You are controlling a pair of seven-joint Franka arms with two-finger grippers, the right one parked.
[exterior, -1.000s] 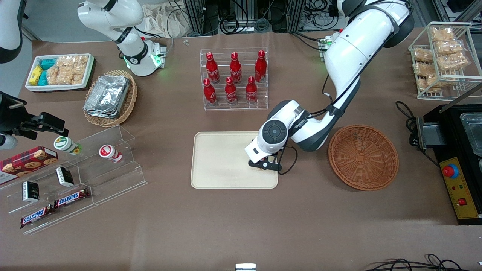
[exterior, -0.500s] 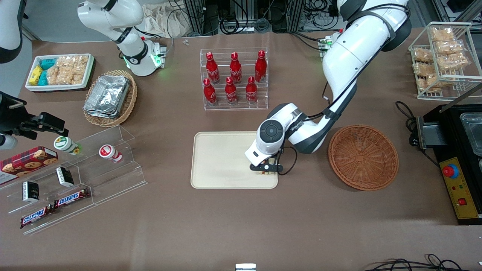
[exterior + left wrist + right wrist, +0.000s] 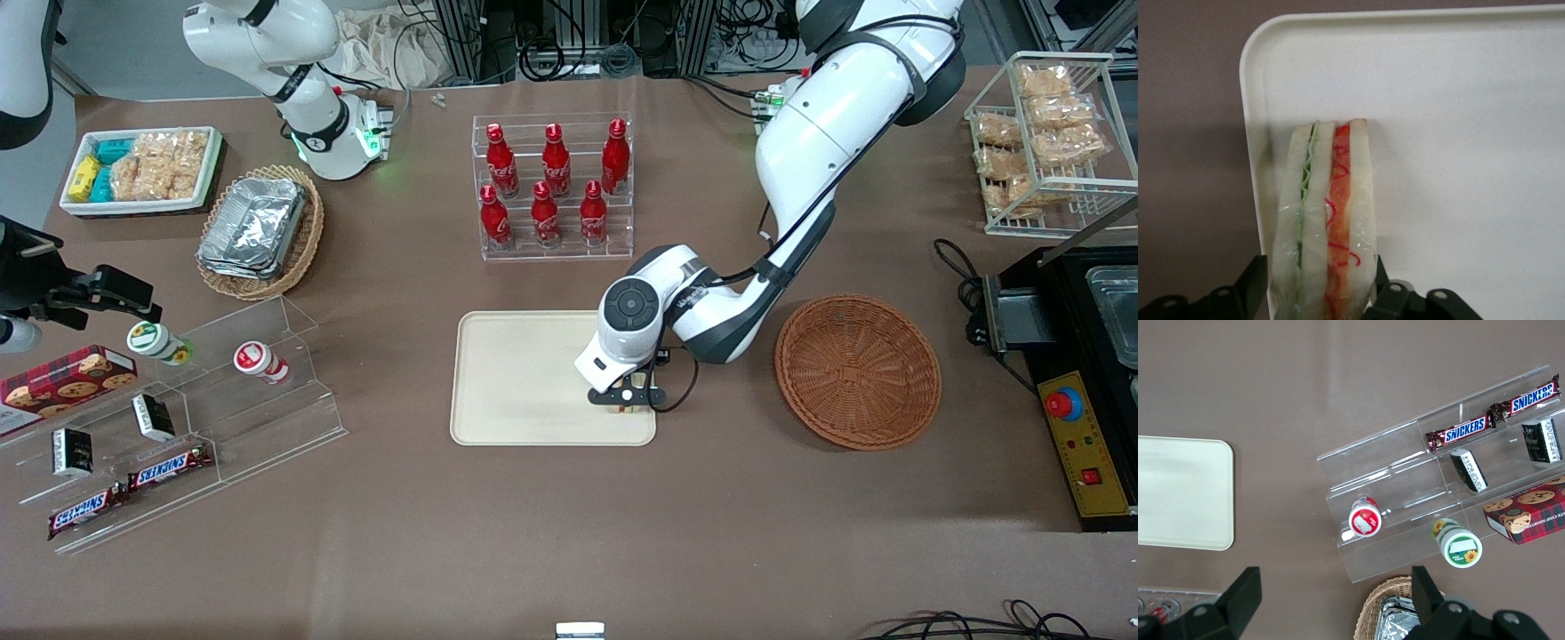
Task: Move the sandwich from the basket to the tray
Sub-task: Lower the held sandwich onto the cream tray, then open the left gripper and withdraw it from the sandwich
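Claw: the left arm's claw [image 3: 625,402] is low over the tray, at the tray's corner nearest the basket and nearest the front camera. Its two fingers [image 3: 1253,283] sit on either side of the sandwich, pressed against the bread faces, so it is pinching the sandwich.

Sandwich: the sandwich [image 3: 1326,213] stands on edge on the tray, cut face up toward the wrist camera, showing green filling in one seam and red-orange filling in the other between pale bread slices. Its long axis runs straight out from between the fingers, parallel to the tray rim just beside it, with the narrower end pointing away from the claw. In the front view only a sliver of it [image 3: 622,409] shows under the claw.

Tray: the cream tray [image 3: 524,378] lies flat on the brown bench [image 3: 569,533], its long side running along the bench. The sandwich sits inside the rim, close to the rounded corner, with the rest of the surface bare.

Basket: the reddish-brown wicker basket [image 3: 858,372] sits on the bench toward the working arm's end, near the tray but apart from it, with nothing in it.

Bottle rack: a clear stand of red bottles [image 3: 553,185] stands farther from the front camera than the tray.
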